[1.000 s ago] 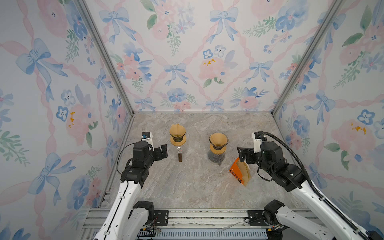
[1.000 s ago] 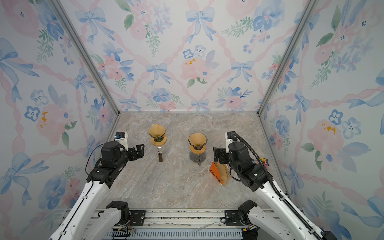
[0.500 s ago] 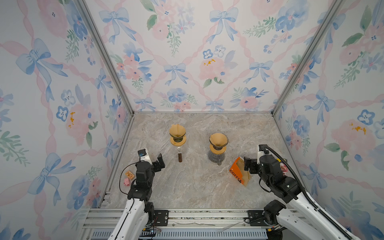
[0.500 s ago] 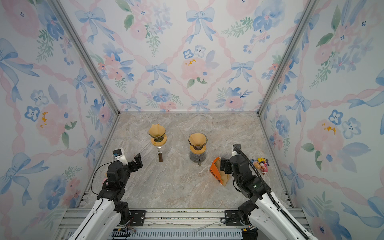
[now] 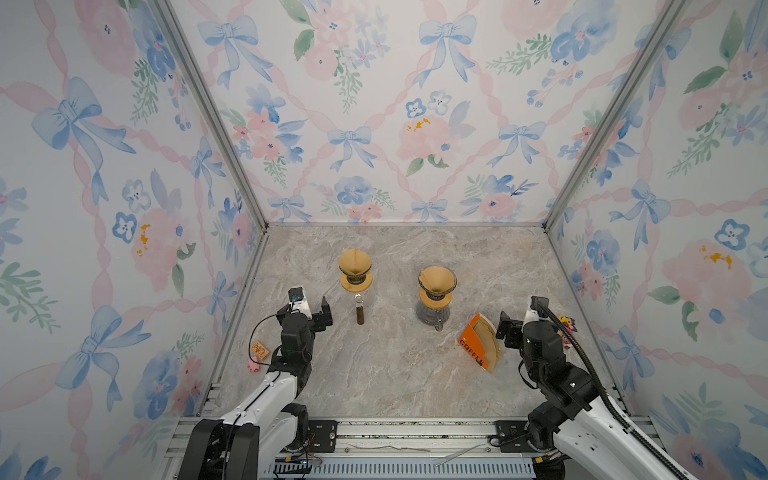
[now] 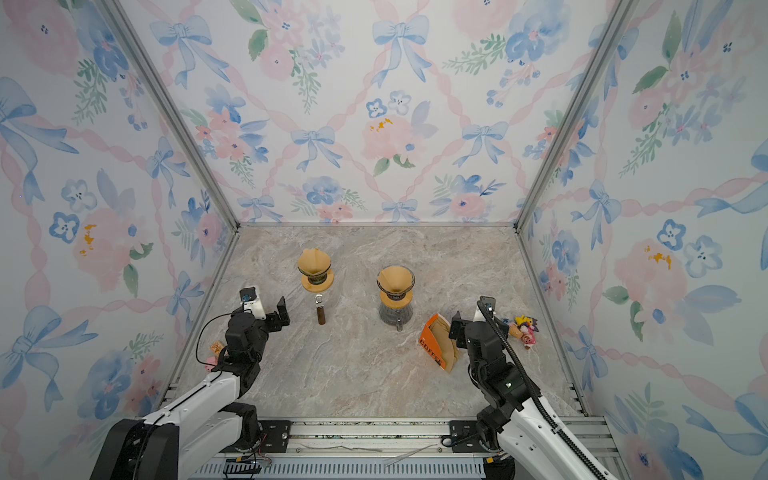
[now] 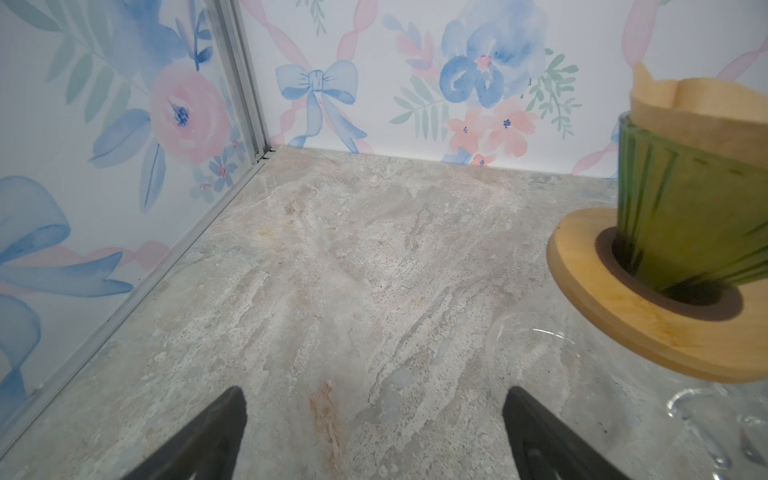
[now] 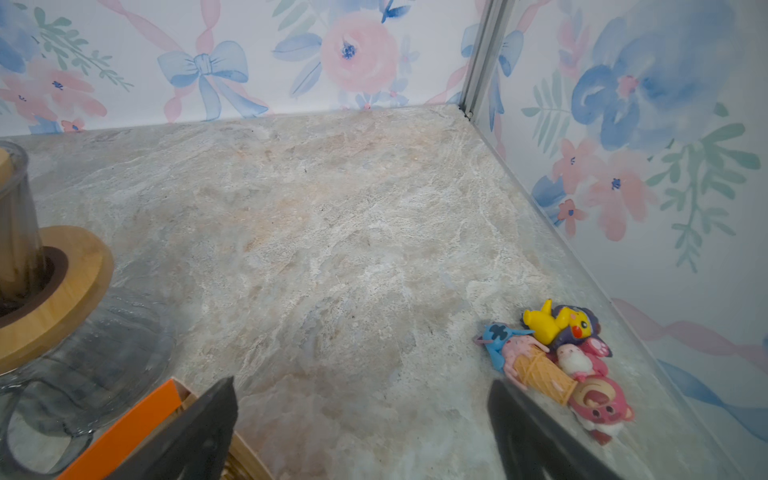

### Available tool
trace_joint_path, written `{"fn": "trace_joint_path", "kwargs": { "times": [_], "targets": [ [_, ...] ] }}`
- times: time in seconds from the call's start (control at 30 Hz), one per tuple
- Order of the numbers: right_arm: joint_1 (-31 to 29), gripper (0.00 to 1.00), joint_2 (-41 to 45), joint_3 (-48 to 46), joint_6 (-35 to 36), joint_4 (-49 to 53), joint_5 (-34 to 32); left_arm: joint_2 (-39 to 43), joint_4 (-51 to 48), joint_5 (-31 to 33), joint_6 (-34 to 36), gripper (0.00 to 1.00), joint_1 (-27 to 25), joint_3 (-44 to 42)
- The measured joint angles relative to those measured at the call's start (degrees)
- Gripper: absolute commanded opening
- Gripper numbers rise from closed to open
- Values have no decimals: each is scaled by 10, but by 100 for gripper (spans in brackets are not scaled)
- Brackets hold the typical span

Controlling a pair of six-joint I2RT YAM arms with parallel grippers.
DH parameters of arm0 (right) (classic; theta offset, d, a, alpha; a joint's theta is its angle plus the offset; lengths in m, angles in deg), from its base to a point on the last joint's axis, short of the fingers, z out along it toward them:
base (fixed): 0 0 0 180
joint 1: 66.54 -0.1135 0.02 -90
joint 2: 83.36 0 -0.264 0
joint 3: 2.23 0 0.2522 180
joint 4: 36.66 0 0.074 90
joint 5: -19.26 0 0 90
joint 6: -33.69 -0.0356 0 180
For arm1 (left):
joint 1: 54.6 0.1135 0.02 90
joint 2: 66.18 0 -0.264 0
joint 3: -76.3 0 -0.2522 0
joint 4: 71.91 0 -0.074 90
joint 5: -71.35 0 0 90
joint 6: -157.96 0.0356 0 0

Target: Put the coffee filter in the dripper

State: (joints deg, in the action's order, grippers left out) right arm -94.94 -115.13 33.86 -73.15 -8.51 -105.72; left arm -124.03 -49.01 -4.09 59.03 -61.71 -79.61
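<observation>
Left arm (image 5: 266, 395): white lower shell, black joints and wrist block above. Right arm (image 5: 602, 432): same white-and-black build. Small white camera housing (image 5: 297, 298) on the left wrist, blue-tinted lens. Thin black cable (image 5: 259, 327) alongside the left arm; thick ribbed black hose (image 5: 595, 379) along the right. Left gripper (image 7: 374, 399) and right gripper (image 8: 361, 386): matte black, wedge-shaped fingers (image 7: 199, 444). Black mounting plates (image 5: 322, 430) bolted to a silver rail (image 5: 415, 428).
</observation>
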Motion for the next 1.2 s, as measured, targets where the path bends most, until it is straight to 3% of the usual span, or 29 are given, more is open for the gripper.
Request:
{"fn": "trace_joint_path", "kwargs": {
  "times": [0.4,0.7,0.93,1.2],
  "targets": [
    [23,96,23,-31,43,-54,-11,-148,206,-16,58,98,3,-28],
    [44,96,-66,-31,101,-130,-9,-309,376,-60,75,98,39,-23],
    [95,96,-145,-31,136,-216,14,-319,349,-117,76,98,60,19],
    [145,96,-248,-31,163,-314,50,-319,342,-135,76,98,69,29]
  ]
}}
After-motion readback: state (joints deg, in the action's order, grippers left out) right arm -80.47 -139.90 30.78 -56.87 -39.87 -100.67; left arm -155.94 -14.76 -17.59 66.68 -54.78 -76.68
